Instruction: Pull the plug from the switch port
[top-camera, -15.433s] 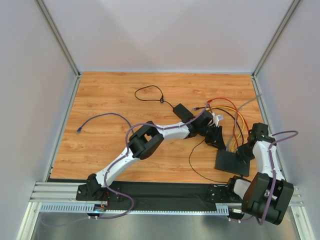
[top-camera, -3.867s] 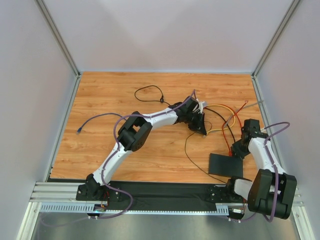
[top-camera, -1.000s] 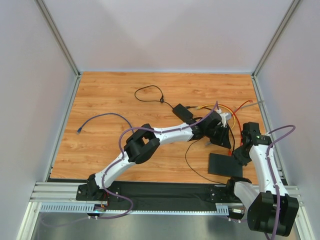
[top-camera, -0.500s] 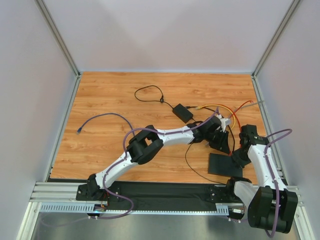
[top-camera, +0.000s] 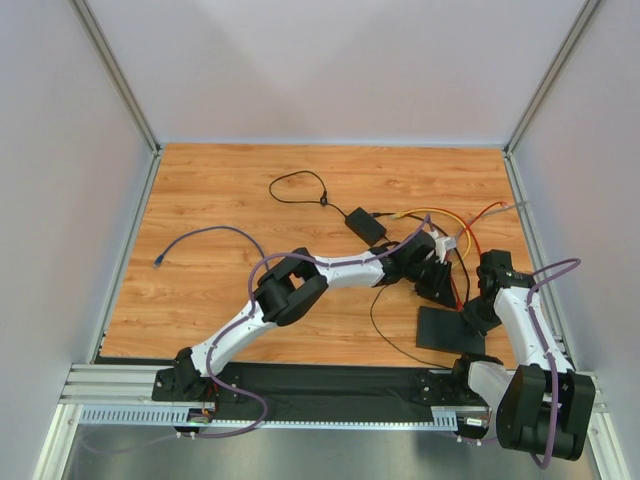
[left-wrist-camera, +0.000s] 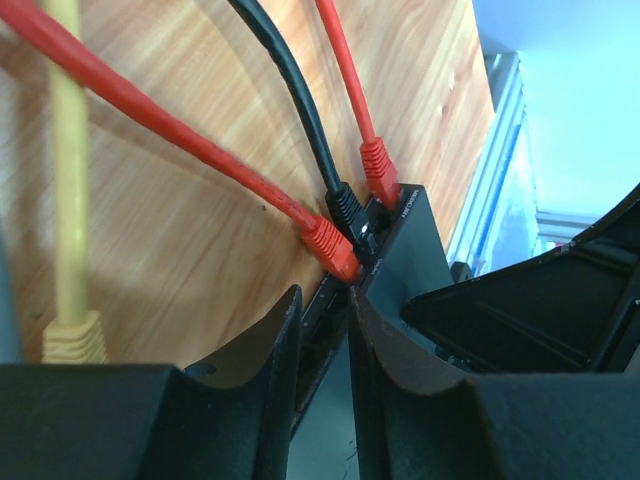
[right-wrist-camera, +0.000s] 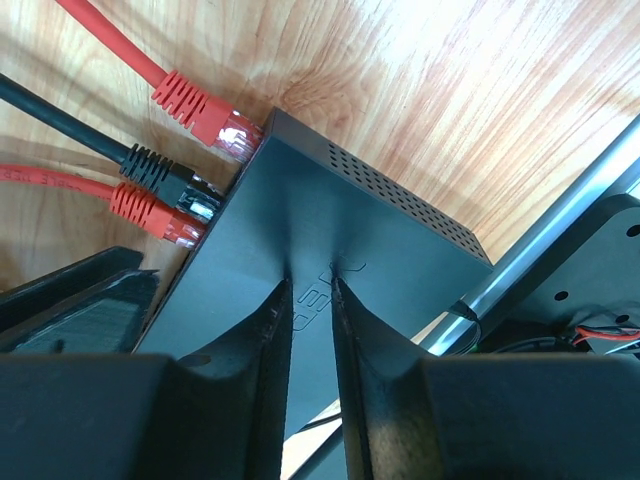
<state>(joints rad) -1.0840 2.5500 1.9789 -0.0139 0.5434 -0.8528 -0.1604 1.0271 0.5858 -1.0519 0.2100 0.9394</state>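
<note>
A flat black switch (top-camera: 450, 329) lies near the bench's front right corner. Two red plugs (right-wrist-camera: 205, 115) and one black plug (right-wrist-camera: 165, 172) sit in sockets along its edge. The right gripper (right-wrist-camera: 310, 290) presses down on the switch's top, fingers narrowed to a thin slit, holding nothing. The left gripper (left-wrist-camera: 322, 318) sits at the socket edge beside a red plug (left-wrist-camera: 333, 248), fingers nearly closed. A yellow cable's plug (left-wrist-camera: 72, 335) lies loose on the wood.

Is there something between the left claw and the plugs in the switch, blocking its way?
Nothing visible blocks it. In the left wrist view the left claw sits almost closed, right before the switch, nearest the lower red plug. The black plug and upper red plug crowd beside it.
</note>
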